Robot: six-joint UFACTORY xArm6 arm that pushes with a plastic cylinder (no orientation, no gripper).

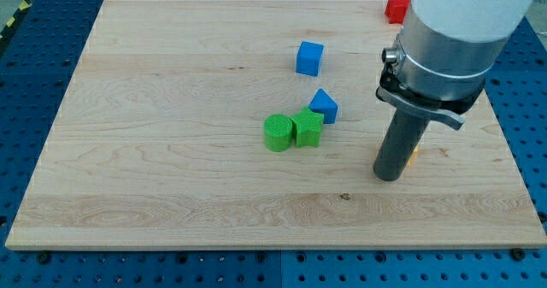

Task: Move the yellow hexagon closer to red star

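Behind my tip (389,178), a yellow block (413,157) barely peeks out, shape unclear.

Blue cube (309,57) alone between green blocks (292,131) and red block (397,8).

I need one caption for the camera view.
My tip touches a mostly hidden yellow block, far below the red block.

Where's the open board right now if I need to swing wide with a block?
The whole view's left side of the board is bare, and so is the strip along the view's bottom. It is crowded mid-board: green cylinder, green block and blue block bunch together, blue cube above them. My tip hides most of the yellow block; a red block sits at the top right.
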